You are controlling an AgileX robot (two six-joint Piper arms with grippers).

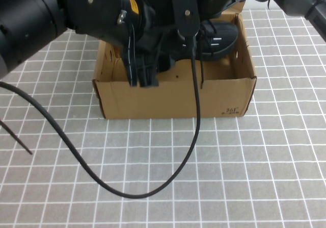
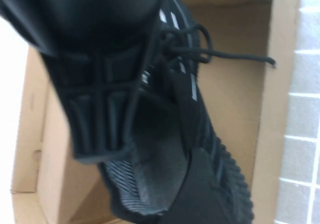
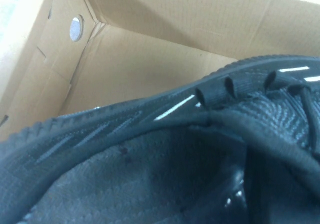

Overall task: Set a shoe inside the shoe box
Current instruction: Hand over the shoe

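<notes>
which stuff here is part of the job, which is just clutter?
Job: shoe inside shoe box; left pincer open above the box; right pincer shut, out of clear view, over the shoe.
Clutter: black cable, grid mat.

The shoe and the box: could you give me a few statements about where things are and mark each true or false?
1. The shoe is inside the shoe box. True.
2. The shoe is white. False: it is black with small white dashes.
3. The left gripper hangs over the box's front wall. True.
4. The box lies on its side. False: it stands upright, open at the top.
5. The right gripper is out on the grid mat. False: it is at the shoe, in the box.
</notes>
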